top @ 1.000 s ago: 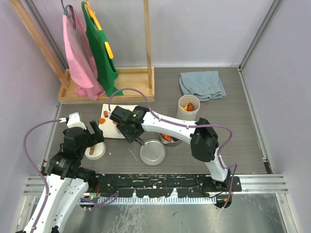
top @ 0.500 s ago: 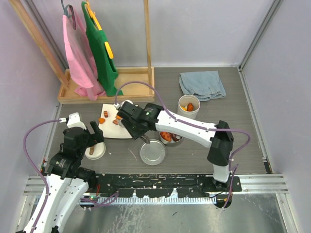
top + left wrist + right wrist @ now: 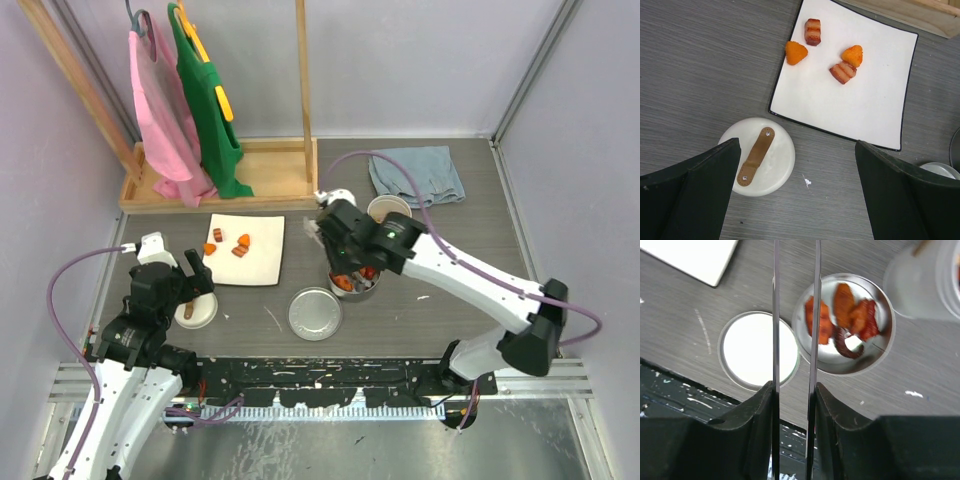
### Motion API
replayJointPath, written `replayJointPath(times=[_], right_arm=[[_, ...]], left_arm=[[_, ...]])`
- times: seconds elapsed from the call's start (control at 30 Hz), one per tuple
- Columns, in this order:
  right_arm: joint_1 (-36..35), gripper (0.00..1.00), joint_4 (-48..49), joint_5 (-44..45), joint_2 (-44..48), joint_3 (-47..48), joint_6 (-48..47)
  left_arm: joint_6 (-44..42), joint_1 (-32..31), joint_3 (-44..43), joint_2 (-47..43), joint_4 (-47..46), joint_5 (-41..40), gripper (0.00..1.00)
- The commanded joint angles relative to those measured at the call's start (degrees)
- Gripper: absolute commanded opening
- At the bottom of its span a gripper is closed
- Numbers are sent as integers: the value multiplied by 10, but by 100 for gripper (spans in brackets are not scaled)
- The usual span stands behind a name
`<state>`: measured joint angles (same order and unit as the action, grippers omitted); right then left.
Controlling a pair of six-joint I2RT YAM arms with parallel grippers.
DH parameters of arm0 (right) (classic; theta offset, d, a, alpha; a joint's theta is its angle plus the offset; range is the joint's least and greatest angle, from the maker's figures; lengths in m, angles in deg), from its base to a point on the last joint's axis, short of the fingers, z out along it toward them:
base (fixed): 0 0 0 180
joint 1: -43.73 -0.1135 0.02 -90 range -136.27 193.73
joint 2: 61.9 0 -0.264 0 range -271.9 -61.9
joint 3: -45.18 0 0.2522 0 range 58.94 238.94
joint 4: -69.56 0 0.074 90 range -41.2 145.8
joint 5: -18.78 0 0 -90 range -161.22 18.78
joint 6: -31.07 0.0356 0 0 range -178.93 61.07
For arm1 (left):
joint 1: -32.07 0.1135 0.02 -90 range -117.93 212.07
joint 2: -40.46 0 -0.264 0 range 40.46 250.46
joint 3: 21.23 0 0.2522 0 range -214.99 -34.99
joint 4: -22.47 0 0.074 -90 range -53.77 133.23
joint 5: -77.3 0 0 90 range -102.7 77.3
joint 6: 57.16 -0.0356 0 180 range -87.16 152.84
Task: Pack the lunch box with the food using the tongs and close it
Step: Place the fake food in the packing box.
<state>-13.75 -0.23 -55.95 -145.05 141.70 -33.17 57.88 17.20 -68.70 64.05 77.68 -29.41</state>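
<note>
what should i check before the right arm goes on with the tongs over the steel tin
1. Right gripper grips the slim grey metal tongs: ok, jaws closed on both arms.
2. Piece between the tong tips: cannot tell, tips out of view.
3. Shallow round steel tin open with room: ok, a few orange and red pieces inside.
4. Flat round steel lid off, beside the tin: ok.
5. White square plate emptied: not ok, four food pieces on it.
6. Left gripper open, above the white round lid with brown handle: ok.
</note>
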Motion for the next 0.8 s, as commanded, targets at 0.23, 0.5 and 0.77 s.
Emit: replayJointPath(times=[0.23, 0.5, 0.77], right_arm=[[36, 38, -64, 34, 146, -113, 73], [36, 38, -65, 23, 159, -140, 77], [36, 39, -51, -1, 154, -167, 72]], left_arm=[[-2, 4, -7, -1, -17, 5, 98], [-2, 4, -7, -4, -16, 4, 98], [0, 4, -7, -6, -15, 2, 98]])
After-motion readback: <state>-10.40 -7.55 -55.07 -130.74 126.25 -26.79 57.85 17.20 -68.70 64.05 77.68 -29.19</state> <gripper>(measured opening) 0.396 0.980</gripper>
